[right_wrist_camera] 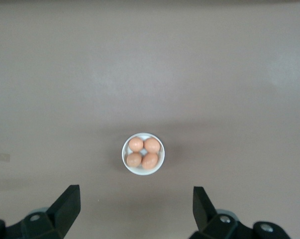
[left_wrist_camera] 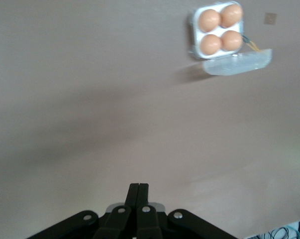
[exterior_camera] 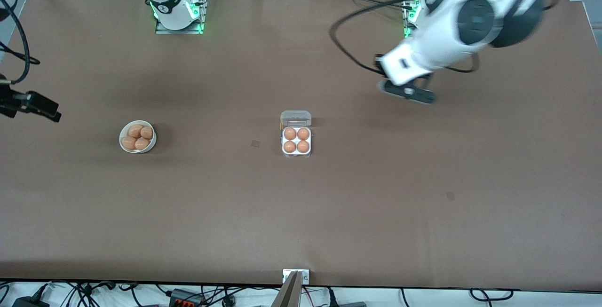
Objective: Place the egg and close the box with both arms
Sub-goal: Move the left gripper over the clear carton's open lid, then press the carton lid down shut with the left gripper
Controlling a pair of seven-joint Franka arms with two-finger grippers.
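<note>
The box (exterior_camera: 297, 153) sits mid-table with its see-through lid (exterior_camera: 296, 118) hinged open on the side toward the arms' bases. Each cell holds an orange-brown egg (exterior_camera: 290, 133). The box (left_wrist_camera: 192, 36) and its lid (left_wrist_camera: 238, 65) also show in the left wrist view. My left gripper (exterior_camera: 408, 91) hangs over bare table toward the left arm's end, well apart from the box. Its fingers (left_wrist_camera: 139, 185) are shut and empty. My right gripper (right_wrist_camera: 135, 191) is open and empty, high above the table, looking down on a bowl of eggs.
A round white bowl (exterior_camera: 123, 136) with several eggs stands toward the right arm's end of the table, and shows in the right wrist view (right_wrist_camera: 125, 158). Black cables trail near the left arm's base (exterior_camera: 348, 43). Brown table surface lies all around the box.
</note>
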